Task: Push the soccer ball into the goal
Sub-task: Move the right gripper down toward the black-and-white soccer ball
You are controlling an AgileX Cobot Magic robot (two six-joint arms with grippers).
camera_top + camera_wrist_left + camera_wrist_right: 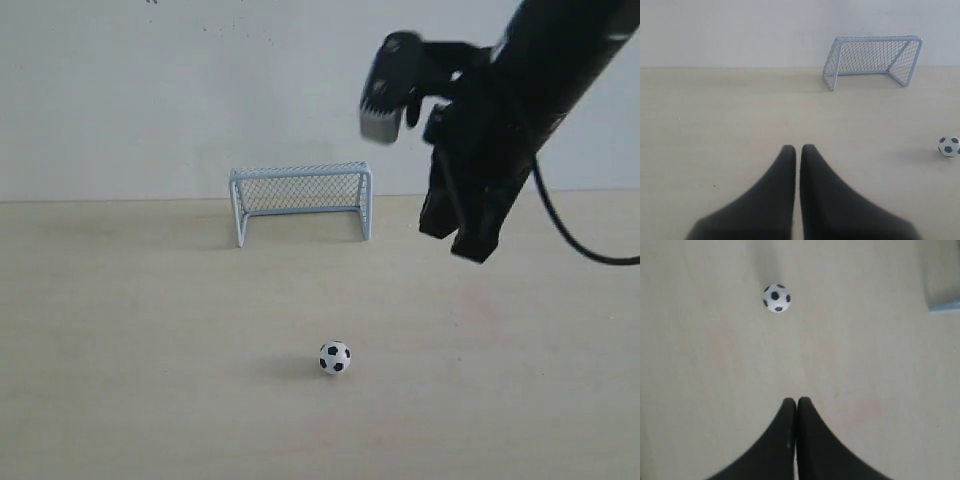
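The soccer ball (335, 357) is a tiny white ball with black patches, resting on the pale table well in front of the goal (300, 200). The goal has a pale frame and mesh net, standing by the back wall with its mouth facing the ball. My right gripper (462, 243) hangs shut above the table, right of and above the ball. In the right wrist view the ball (776, 298) lies ahead of the shut gripper (796, 401), apart from it. My left gripper (798, 148) is shut, empty, with the goal (871, 60) and ball (949, 146) off to one side.
A white wall runs behind the goal. The right arm's black cable (575, 235) loops down at the right. A pale blue-edged thing (943, 307) shows at the rim of the right wrist view.
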